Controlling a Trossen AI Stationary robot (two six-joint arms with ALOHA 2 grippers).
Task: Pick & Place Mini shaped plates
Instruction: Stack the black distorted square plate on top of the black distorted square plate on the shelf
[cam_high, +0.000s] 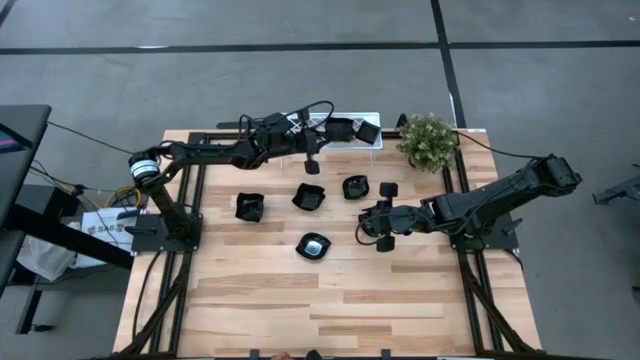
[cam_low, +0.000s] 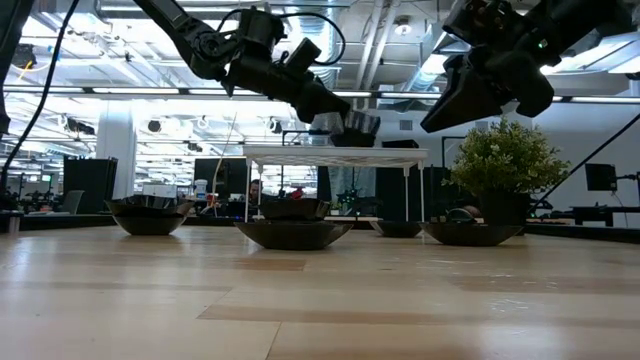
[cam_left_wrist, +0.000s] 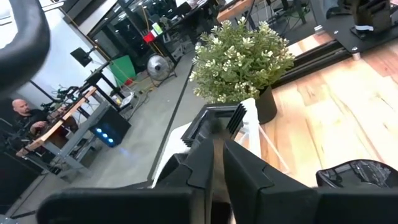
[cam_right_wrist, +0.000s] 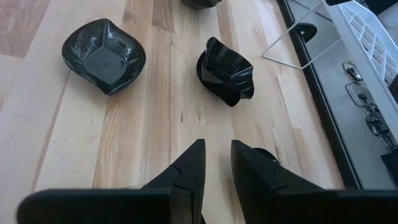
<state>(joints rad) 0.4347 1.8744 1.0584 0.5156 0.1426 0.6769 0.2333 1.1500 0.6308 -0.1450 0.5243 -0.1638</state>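
We are easing the left gripper apart, setting a mini plate squarely on the white rack (five plates remain on the tabletop); the right gripper is hovering empty, slightly parted.

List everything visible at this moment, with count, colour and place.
table: one, light wood, under everything.
mini plates: glossy black. Five are clearly on the table in the middle. A sixth is at the left gripper, over the rack.
rack: one, white lattice on thin legs, at the far edge of the table.
plant: one, green in a dark pot, at the far right corner.
person: one, seated in the room beyond the table.
left gripper: dark, reaching over the rack.
right gripper: dark, open and empty, above the table near the middle plates.
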